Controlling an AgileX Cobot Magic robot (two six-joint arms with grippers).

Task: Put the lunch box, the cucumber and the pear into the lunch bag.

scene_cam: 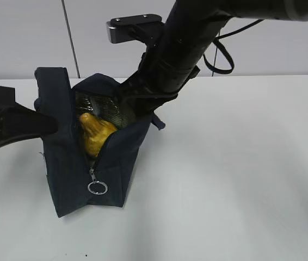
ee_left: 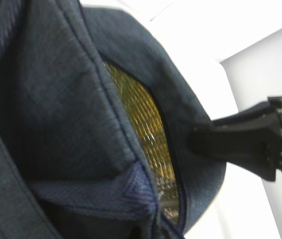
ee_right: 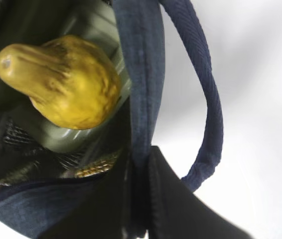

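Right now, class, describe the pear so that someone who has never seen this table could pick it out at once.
Find the dark navy lunch bag standing open on the white table. Look into its mouth, just above the metal ring pull: the pear lies there against the pale green lunch box. It is the only yellow-orange, lumpy thing, with brownish patches and a narrow top.
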